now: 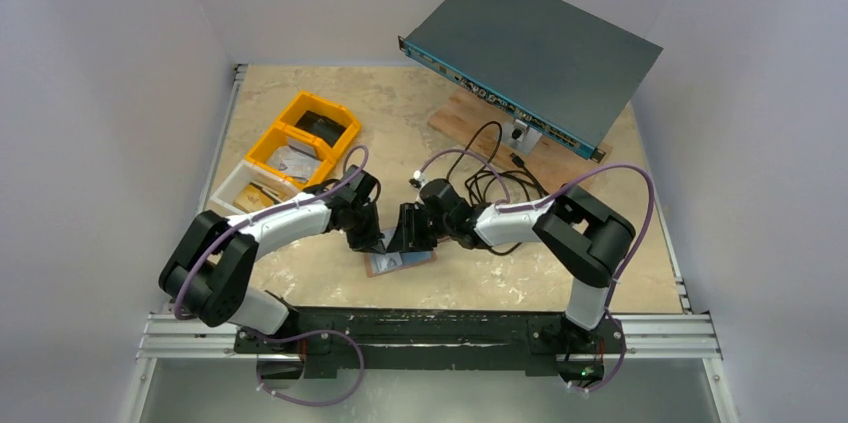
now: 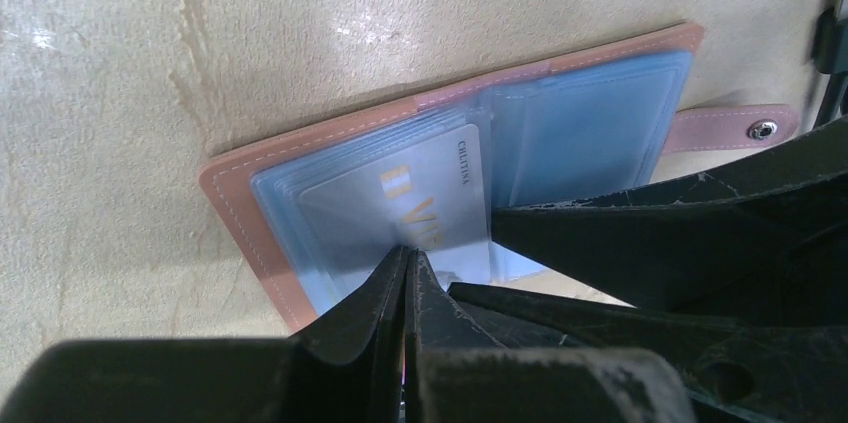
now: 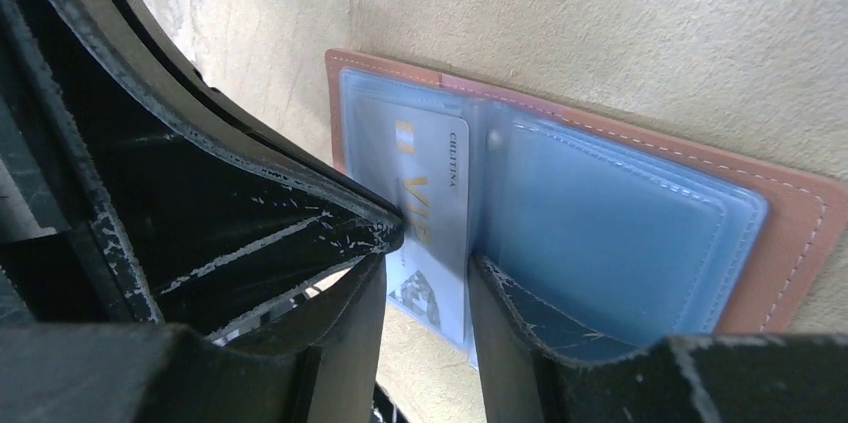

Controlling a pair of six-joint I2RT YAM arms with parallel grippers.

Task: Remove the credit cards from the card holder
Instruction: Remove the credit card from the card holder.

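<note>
— Card holder (image 1: 400, 263) lies opened flat on the tabletop (image 1: 480, 288), just ahead of the two arm bases, tan leather down and pale blue sleeves (image 2: 580, 133) facing up. Where is the card?

— One pale credit card (image 2: 415, 198) with gold "VIP" lettering sits in the half away from the snap tab (image 2: 735, 128). From the right wrist its near end appears to lie within the sleeve.

— And the hands?

— Both are down at the holder. The left hand (image 2: 405, 255) has its fingers pressed together, tips meeting at that card's near edge. Whether the card is caught between them cannot be told.

— The other?

— The right hand (image 3: 428, 273) stands partly spread and grips nothing, with the card lying flat below the gap. One fingertip (image 3: 490, 278) bears on the blue sleeve of the tab-side half.

— Anything else in shot?

— Yellow bins (image 1: 305, 138) stand well apart at the far left of the tabletop.
</note>
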